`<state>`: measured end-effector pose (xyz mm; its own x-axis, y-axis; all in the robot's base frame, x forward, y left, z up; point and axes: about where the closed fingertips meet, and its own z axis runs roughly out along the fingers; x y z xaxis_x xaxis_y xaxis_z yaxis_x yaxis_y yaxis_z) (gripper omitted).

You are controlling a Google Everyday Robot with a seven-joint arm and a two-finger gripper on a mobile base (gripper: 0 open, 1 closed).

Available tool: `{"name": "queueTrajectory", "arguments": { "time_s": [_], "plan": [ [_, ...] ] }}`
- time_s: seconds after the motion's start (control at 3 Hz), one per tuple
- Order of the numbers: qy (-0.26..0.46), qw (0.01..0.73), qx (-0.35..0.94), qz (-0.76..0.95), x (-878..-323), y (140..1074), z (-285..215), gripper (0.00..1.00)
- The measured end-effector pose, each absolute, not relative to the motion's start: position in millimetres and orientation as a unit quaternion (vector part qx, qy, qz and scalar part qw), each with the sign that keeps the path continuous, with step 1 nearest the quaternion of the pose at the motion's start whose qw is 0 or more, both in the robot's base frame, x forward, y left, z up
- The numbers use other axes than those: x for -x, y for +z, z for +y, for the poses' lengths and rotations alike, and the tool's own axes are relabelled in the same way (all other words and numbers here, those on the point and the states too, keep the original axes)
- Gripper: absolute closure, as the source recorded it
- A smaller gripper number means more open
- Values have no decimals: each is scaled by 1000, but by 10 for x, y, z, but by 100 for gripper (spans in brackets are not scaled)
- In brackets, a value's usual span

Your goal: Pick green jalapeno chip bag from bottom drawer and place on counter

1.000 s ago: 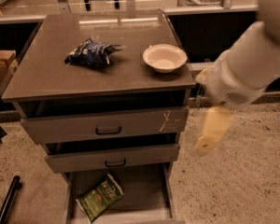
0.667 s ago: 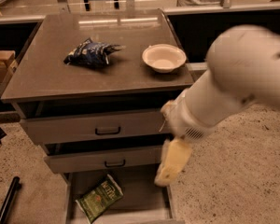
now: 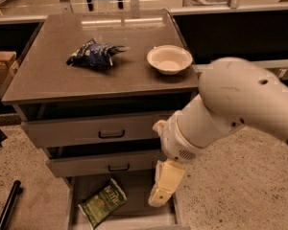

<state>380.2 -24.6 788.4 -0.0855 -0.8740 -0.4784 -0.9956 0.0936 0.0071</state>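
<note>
I take the bottom drawer [image 3: 134, 198] as my mark. It stands pulled out at the foot of the cabinet. The green jalapeno chip bag [image 3: 103, 202] lies flat and askew on the left half of its floor, exactly where it lay a second ago, untouched. High above the drawer, the bench [image 3: 48, 80] carries the dark blue snack bag [image 3: 93, 55] on its left and the white bowl [image 3: 169, 59] on its right, both unmoved. I judge the open stretch in front of them room enough for the set-down later.

What has changed is the arm [image 3: 230, 104]. A second ago the hand hung out beyond the drawer's right side, up level with the top drawer [image 3: 93, 131]. Now the hand [image 3: 157, 199] has swung in leftward and dropped. It points down over the right part of the bottom drawer, in front of the right end of the middle drawer [image 3: 105, 164]. It is wide open. The bag is not in it; the hand sits to the bag's right, near but not touching.

So I read this as the approach under way and the grasp not begun. The next move calls for more travel left and down. The middle drawer overhangs the back of the bottom one, so I would keep the descent toward the drawer's front.
</note>
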Motion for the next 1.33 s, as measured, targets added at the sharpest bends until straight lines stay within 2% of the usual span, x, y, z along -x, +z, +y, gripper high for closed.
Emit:
{"name": "queueTrajectory", "arguments": {
  "time_s": [0.33,0.67,1.0,1.33],
  "plan": [
    [255,243,624,698,-3902,7451,-45,0],
    [342,301,593,664,-3845,6955,418,0],
    [351,327,601,640,-4005,6682,652,0],
    [350,325,604,638,-3985,6675,666,0]
  ]
}}
